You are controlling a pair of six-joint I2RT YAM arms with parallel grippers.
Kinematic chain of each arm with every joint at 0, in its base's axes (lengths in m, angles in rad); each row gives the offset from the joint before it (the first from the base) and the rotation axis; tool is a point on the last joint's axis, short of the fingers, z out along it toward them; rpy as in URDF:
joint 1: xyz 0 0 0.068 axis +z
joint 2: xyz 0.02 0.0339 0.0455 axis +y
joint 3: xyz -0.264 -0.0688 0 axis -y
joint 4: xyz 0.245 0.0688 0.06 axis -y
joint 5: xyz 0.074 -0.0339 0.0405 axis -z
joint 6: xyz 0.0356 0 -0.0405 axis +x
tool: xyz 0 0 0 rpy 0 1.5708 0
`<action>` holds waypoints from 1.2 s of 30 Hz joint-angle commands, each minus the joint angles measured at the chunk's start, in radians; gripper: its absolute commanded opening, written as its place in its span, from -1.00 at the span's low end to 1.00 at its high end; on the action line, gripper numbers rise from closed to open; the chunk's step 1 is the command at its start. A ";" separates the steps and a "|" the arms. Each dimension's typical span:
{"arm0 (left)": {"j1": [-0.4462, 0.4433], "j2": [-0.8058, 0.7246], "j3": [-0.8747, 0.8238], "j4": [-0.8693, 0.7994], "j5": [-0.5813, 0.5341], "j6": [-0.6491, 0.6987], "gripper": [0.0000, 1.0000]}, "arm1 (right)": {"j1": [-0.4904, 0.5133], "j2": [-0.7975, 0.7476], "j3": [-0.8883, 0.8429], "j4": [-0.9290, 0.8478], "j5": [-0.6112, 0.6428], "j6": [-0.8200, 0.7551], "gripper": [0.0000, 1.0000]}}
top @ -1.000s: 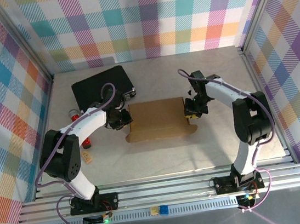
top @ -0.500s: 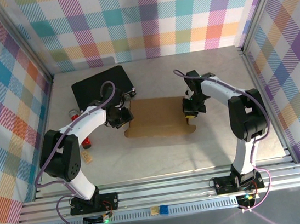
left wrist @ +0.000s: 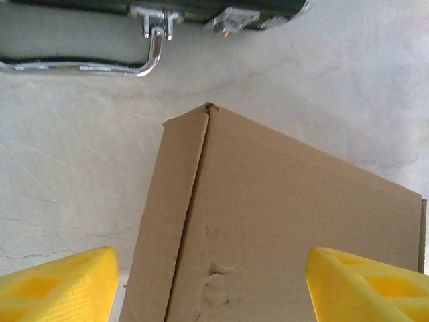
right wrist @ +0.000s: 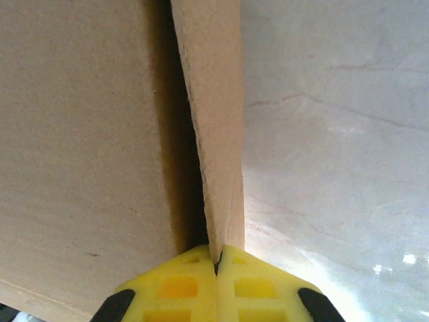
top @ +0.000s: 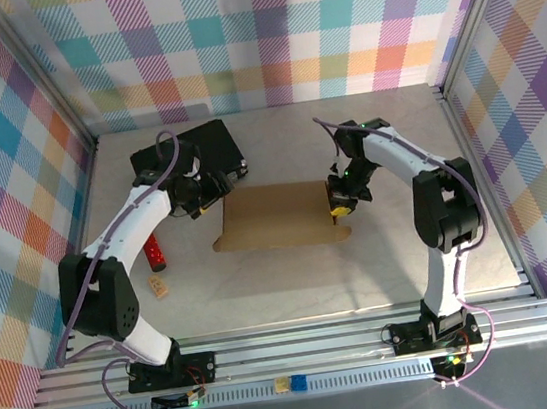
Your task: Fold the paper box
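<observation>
At the left of the table (top: pixel 294 282), a small red object (top: pixel 155 250) is seen lying beside the left arm, and a black case (top: pixel 181 154) is set behind it, toward the back wall. The left gripper (top: pixel 208 195) is held just in front of the case's near right corner, over the left end of the paper box (top: pixel 275 216). In the left wrist view its yellow fingertips (left wrist: pixel 57 285) are spread wide with nothing clasped. A creased corner of the cardboard is seen below and between them, and the case's metal handle (left wrist: pixel 80 64) lies beyond. The box is laid flat at the middle of the table, between the two grippers. At its right end a raised side flap (right wrist: pixel 214 134) is pinched by the right gripper (top: pixel 341 204), whose fingers (right wrist: pixel 181 290) are pressed together on the cardboard edge.
</observation>
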 commanded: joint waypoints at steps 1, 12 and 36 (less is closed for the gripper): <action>0.038 0.026 -0.011 -0.054 0.088 0.057 0.48 | -0.016 0.036 0.039 -0.084 -0.100 -0.047 -1.00; 0.151 0.053 -0.112 -0.046 0.243 0.057 0.86 | -0.045 0.113 0.063 -0.131 -0.168 -0.100 -1.00; 0.187 0.015 -0.470 0.752 0.510 -0.501 0.72 | -0.061 0.175 0.068 -0.134 -0.301 -0.100 -1.00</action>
